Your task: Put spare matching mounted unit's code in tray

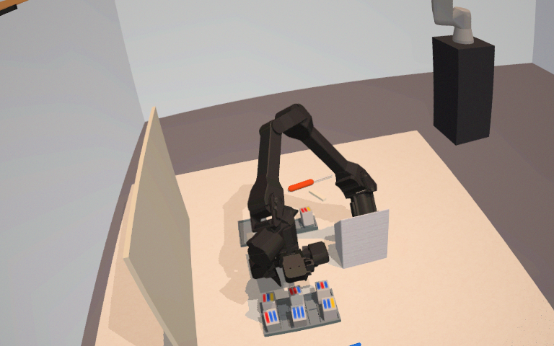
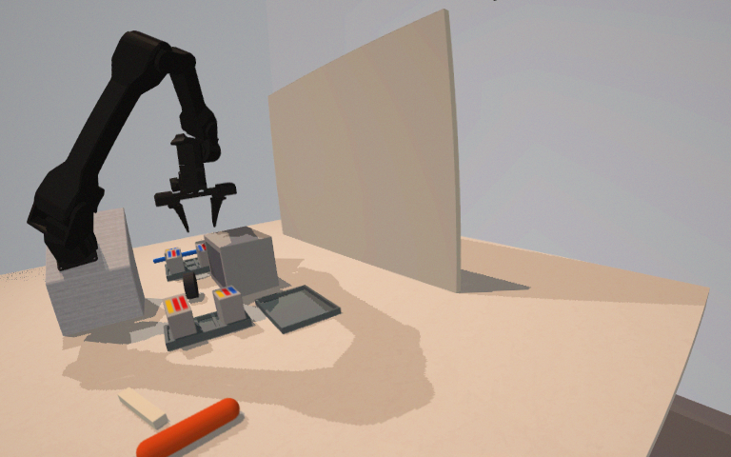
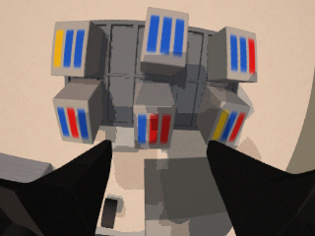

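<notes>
Wrist view: spare with blue-red-red stripes sits front-middle in the six-slot spare rack, directly ahead of the gripper. Fingers partly spread, nothing between them, hovering above. Dark tray lies beside the grey mounted unit.
</notes>
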`<state>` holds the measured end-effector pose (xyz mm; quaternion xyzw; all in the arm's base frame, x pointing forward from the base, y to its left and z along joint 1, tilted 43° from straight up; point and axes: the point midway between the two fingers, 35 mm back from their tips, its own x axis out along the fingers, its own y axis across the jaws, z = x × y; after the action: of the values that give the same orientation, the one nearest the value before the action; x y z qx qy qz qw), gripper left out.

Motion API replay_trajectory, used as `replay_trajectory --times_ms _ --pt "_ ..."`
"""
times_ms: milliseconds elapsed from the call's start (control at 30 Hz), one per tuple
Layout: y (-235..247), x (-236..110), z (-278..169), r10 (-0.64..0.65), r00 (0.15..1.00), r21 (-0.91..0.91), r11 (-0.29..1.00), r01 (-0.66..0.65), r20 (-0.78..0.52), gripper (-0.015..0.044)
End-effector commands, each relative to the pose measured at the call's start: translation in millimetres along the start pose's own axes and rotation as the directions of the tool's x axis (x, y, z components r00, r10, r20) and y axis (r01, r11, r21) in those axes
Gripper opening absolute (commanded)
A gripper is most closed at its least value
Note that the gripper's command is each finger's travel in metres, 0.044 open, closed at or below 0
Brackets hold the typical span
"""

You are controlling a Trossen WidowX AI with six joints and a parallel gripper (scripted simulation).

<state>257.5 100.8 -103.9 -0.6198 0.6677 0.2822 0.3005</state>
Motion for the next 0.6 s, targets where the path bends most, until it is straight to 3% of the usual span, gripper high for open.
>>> replay_trajectory --times_ms 0,567 --pt "1.9 4.7 -1.4 0.0 1.0 -0.007 1.0 0.0 -0.008 0.03" --pt "-0.1 32.5 -0.8 0.0 1.0 -0.007 1.0 0.0 -0.008 0.03"
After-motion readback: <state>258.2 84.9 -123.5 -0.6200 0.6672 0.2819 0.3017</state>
